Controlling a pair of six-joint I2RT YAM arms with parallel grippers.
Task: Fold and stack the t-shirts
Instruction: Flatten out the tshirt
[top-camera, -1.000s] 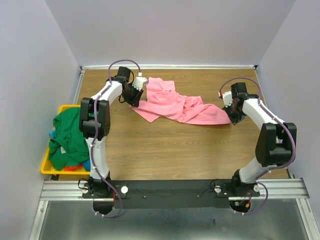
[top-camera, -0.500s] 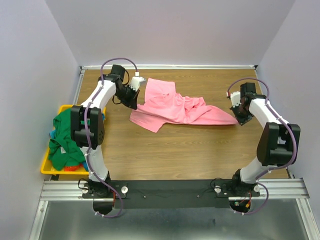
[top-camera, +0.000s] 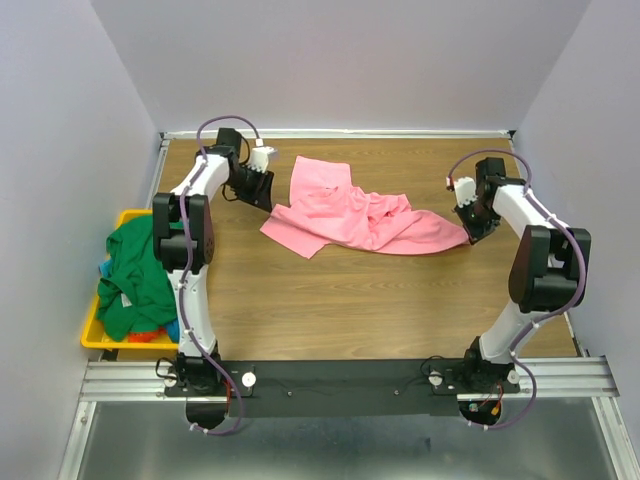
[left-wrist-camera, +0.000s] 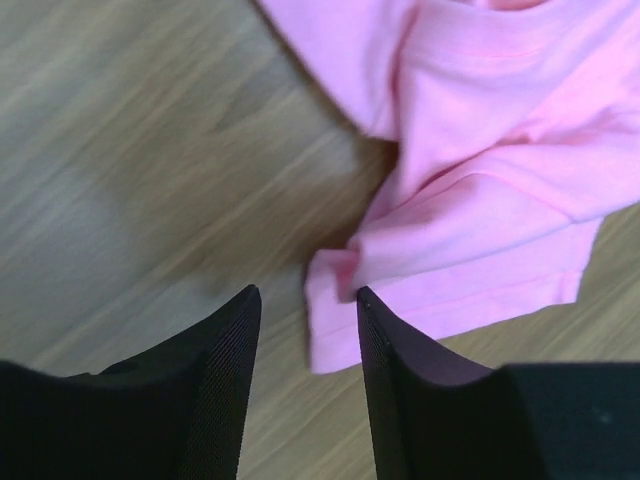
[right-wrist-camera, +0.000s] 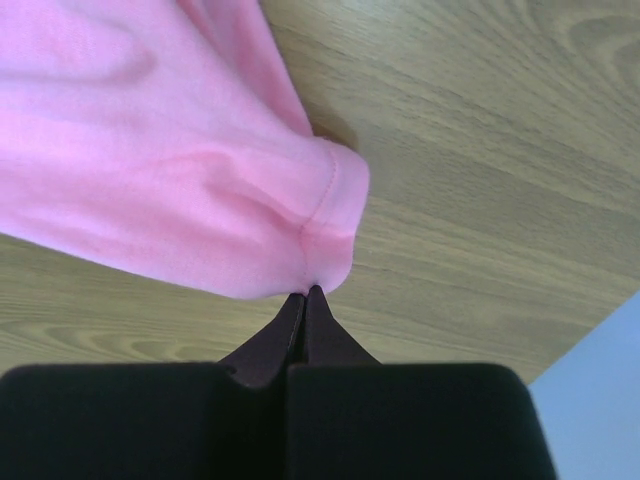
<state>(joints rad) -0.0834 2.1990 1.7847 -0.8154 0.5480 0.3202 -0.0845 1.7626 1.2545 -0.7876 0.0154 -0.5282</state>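
Note:
A pink t-shirt (top-camera: 350, 215) lies crumpled and stretched sideways across the far half of the table. My left gripper (top-camera: 257, 190) is just left of it and open. In the left wrist view a hem corner of the pink t-shirt (left-wrist-camera: 470, 200) lies loose on the wood between and beyond the open left gripper (left-wrist-camera: 306, 296). My right gripper (top-camera: 470, 226) is shut on the shirt's right end. The right wrist view shows that gripper (right-wrist-camera: 309, 291) pinching a fold of the pink t-shirt (right-wrist-camera: 150, 150). A green t-shirt (top-camera: 135, 275) is heaped in the bin, with blue and orange cloth under it.
A yellow plastic bin (top-camera: 98, 340) stands at the left edge of the table, beside the left arm's base. White walls close in the table at the back and both sides. A metal rail (top-camera: 350, 378) runs along the near edge.
The pink t-shirt is spread about as wide as before. My left gripper has opened and drawn back left, leaving the shirt's left corner on the table. The right gripper stays shut on its end.

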